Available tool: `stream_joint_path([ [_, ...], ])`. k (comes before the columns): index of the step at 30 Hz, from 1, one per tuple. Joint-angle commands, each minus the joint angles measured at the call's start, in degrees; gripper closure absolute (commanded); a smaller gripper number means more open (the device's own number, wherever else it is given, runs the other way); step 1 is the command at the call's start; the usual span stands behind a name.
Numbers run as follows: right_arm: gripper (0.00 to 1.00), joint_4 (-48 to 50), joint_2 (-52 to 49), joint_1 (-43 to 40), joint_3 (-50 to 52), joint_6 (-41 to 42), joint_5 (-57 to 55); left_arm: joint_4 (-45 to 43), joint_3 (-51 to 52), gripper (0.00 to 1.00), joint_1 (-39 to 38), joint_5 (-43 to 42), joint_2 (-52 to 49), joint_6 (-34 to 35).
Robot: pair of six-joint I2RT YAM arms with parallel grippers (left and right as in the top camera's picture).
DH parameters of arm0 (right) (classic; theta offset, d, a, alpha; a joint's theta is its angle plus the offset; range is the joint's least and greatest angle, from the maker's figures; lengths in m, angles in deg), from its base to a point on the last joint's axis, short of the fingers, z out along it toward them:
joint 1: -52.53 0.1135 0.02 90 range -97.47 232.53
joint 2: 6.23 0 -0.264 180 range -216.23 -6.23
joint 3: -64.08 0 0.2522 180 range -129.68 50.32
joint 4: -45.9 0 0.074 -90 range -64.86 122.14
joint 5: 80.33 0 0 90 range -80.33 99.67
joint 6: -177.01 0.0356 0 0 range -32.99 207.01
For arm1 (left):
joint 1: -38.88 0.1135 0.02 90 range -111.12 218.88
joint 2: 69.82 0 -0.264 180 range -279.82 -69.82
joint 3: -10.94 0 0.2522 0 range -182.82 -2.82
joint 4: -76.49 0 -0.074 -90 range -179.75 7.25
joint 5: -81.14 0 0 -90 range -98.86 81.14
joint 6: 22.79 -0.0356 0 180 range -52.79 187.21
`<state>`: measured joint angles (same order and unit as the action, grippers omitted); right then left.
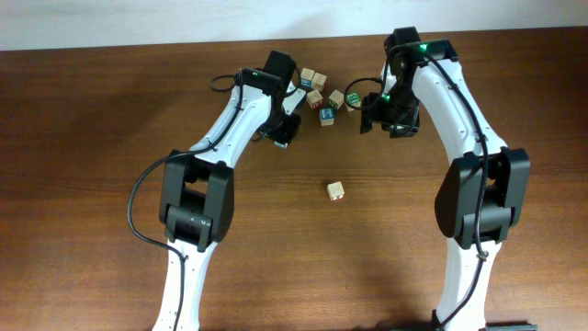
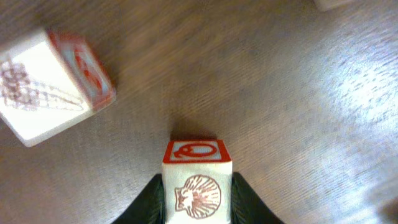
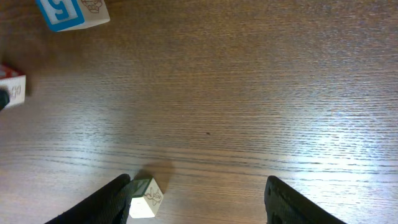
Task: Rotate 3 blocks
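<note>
Left gripper (image 2: 197, 186) looks clamped on red Q block (image 2: 196, 163). Right gripper (image 3: 199, 182) wide open, no finger touching pale block (image 3: 144, 200).

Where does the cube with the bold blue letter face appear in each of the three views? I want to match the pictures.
Overhead: the blue-lettered cube lies in the upper part of the picture, slightly right of the middle.
Left wrist: it is not in this picture.
Right wrist: it is in the top left corner, partly cut off by the upper edge.
Shared landmark: the dark wooden table, whose grain shows in every view.
</note>
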<state>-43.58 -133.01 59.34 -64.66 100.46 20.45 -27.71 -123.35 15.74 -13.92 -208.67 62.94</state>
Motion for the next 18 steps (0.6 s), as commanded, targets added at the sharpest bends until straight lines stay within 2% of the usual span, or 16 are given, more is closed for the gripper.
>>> stream_joint_path([
  [1,0.32,-0.2,0.0,0.3,-1.0,-0.2,-1.0,4.8,-1.6,0.75,-0.2,0.6,-0.6,9.9],
  [12,0.32,-0.2,0.0,0.3,-1.0,-0.2,-1.0,20.8,-1.6,0.74,-1.1,0.0,-0.6,12.6],
  [18,0.31,-0.2,0.0,0.3,-1.0,-0.2,-1.0,24.4,-1.6,0.73,-4.6,-0.1,-0.6,12.6],
])
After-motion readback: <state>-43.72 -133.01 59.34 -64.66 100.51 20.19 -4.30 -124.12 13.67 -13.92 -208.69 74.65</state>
